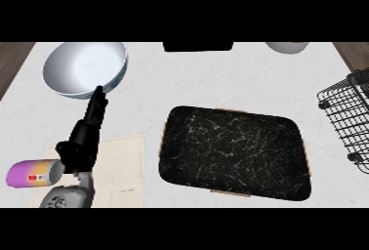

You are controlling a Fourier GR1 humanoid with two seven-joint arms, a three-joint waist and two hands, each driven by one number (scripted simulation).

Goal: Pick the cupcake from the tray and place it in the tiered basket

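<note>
Although the task speaks of a cupcake, the head view shows none: the dark marbled tray (234,154), sitting a little right of centre, has a bare top, and nothing like a cupcake lies anywhere else on the pale counter (216,78), so where it is cannot be told from here. At about three o'clock the black wire tiered basket (349,119) juts in from the right edge, only partly visible; its near side shows nothing inside, though most of it is out of frame. The left hand (90,124) comes up from about seven o'clock, fingers straight and stretched toward eleven o'clock, holding nothing, their tips reaching the rim of the white bowl (85,68); I would judge it parked out of the way rather than working. Under its forearm lies a beige mat (119,171), and just beside the wrist at eight o'clock a purple-topped can (34,174) lies on its side. A dark object (198,46) sits at twelve o'clock and a white cup (288,47) at one o'clock, both cut by the upper edge. The right hand does not show at all, which may mean it is off toward the basket's side.
</note>
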